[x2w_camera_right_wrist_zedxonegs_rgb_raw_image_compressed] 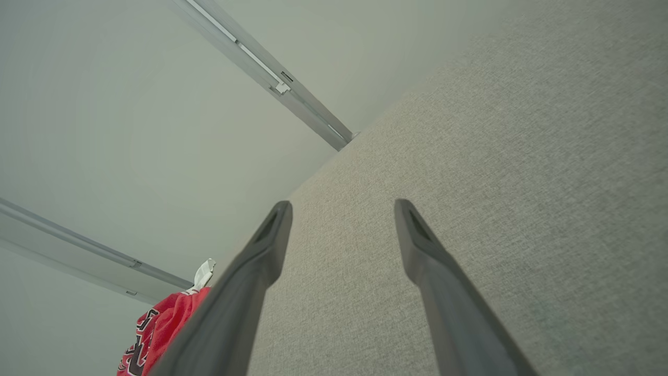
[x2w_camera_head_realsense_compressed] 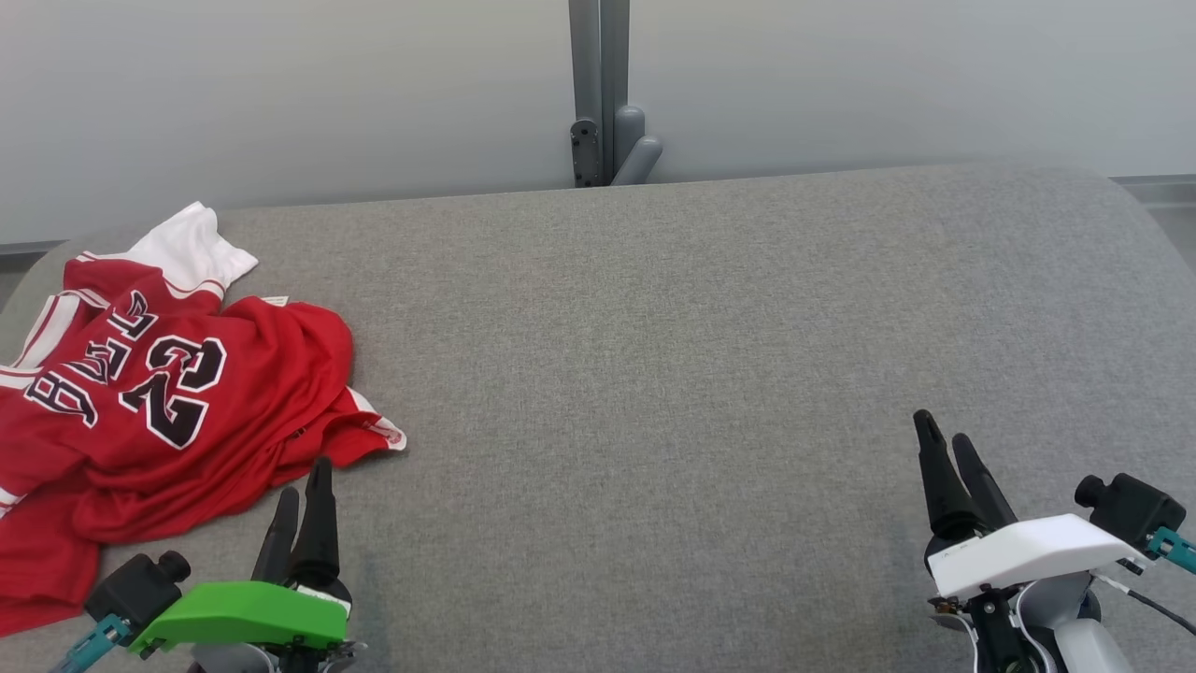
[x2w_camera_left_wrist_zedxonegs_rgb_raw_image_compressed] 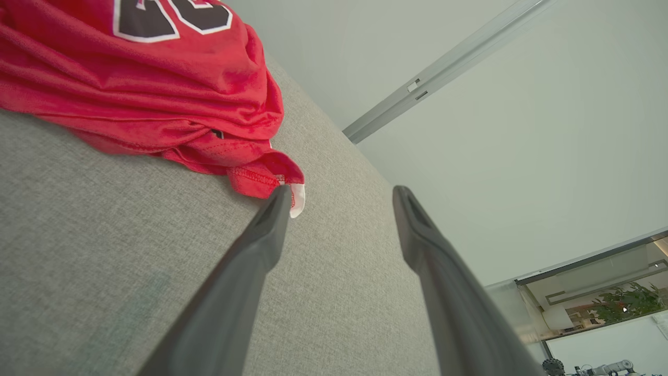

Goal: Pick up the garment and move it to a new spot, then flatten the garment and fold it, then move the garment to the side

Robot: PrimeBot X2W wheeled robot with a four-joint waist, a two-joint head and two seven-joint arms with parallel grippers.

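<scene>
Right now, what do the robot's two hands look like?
Each ends in two long, dark, tapering fingers. The left gripper has a bright green shell; the right gripper a white one, with a thin black cable. Beside each sits a small black camera with a teal plug.

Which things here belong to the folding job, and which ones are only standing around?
For the job: red jersey, left gripper, right gripper, grey padded surface.
Just there: metal post on the wall, plant in the background.
</scene>
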